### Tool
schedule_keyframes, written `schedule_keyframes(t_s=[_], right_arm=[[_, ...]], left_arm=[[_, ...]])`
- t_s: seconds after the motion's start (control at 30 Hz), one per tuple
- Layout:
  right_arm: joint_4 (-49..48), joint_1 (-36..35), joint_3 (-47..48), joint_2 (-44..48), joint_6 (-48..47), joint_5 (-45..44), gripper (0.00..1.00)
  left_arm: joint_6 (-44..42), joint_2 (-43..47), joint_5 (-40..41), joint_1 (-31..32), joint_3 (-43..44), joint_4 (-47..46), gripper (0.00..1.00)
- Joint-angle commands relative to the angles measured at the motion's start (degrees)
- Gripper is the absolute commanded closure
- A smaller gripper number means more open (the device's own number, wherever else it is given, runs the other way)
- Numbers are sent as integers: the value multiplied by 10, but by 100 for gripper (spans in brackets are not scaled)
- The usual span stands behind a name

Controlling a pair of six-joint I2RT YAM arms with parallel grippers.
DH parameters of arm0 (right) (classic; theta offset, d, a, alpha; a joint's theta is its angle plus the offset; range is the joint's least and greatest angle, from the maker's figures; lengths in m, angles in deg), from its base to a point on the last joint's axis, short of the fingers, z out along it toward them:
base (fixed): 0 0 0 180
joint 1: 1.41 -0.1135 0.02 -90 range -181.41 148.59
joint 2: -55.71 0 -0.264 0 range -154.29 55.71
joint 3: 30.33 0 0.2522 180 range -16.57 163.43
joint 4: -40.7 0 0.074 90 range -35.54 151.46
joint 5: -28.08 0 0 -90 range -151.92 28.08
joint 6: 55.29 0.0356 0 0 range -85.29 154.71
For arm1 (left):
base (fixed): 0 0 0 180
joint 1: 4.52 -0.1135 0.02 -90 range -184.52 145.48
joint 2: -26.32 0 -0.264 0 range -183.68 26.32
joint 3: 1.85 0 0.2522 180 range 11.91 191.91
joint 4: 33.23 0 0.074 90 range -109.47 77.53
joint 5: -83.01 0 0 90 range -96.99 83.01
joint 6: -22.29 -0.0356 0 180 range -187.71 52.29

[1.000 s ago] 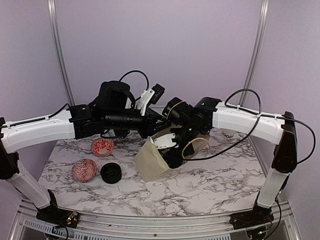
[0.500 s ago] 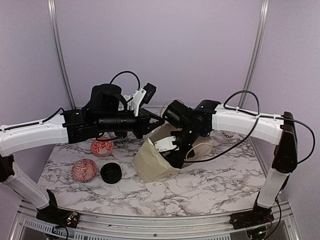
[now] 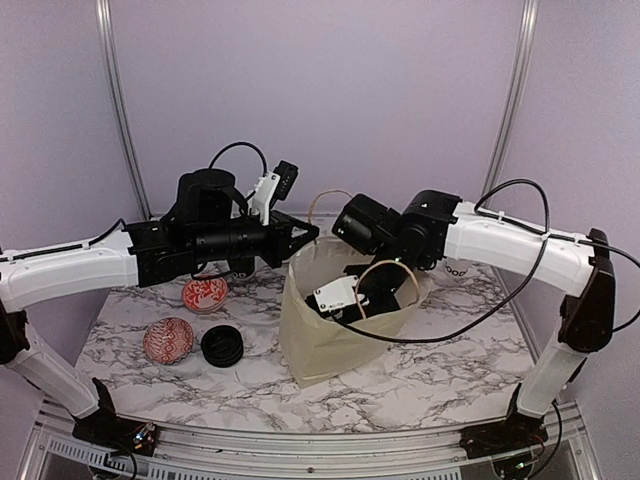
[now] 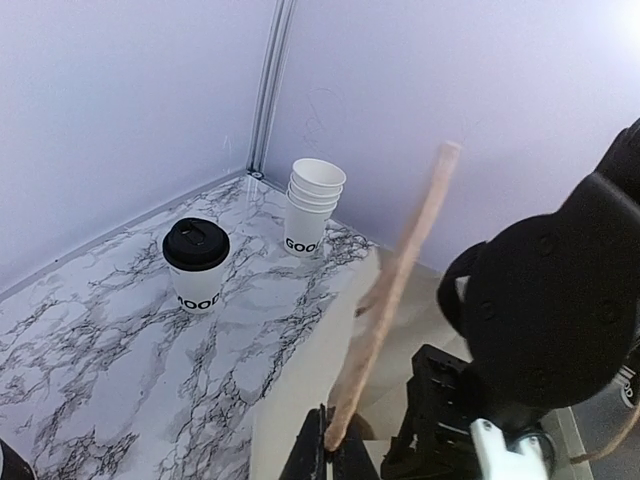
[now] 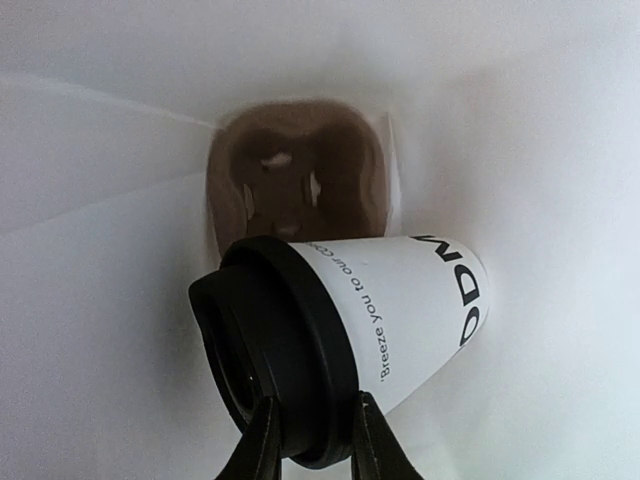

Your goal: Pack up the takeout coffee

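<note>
A beige paper bag [image 3: 325,335] stands upright at the table's middle. My left gripper [image 3: 306,236] is shut on one of its brown handles [image 4: 392,300], holding it up at the bag's rim; it also shows in the left wrist view [image 4: 335,452]. My right gripper [image 5: 305,425] reaches down inside the bag, shut on the black lid of a takeout coffee cup [image 5: 400,300], which hangs tilted above a brown cardboard carrier [image 5: 300,180] on the bag's floor. A second lidded coffee cup [image 4: 196,265] stands on the table at the back.
A stack of lidless white cups [image 4: 313,205] stands near the back corner. Two red-patterned bowls [image 3: 205,293] [image 3: 167,340] and a loose black lid [image 3: 222,346] lie on the left. A white cup [image 3: 455,270] shows partly behind my right arm.
The bag has gone from lying slumped to standing upright and open. My left gripper has drawn the handle left. My right gripper has stayed inside the bag with the cup.
</note>
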Motion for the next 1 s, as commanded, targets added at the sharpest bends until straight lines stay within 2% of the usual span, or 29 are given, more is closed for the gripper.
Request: schedule_keyframes(t_s=[0.0,0.5,0.7,0.97], right_arm=[[69,-6,101,3,-13,74,89],[141,-7,264,24,4,95,91],[141,-6,288,44,13,92,91],[140,-7,333,87,30,55,93]], left_arm=[[-1,-18,-8,-12,26,-29,96],[-44,-1,19,-33,27,-28,95],[-58,2,28,-43,31,-10,94],[-64,-1,79,-67,27,-15,94]])
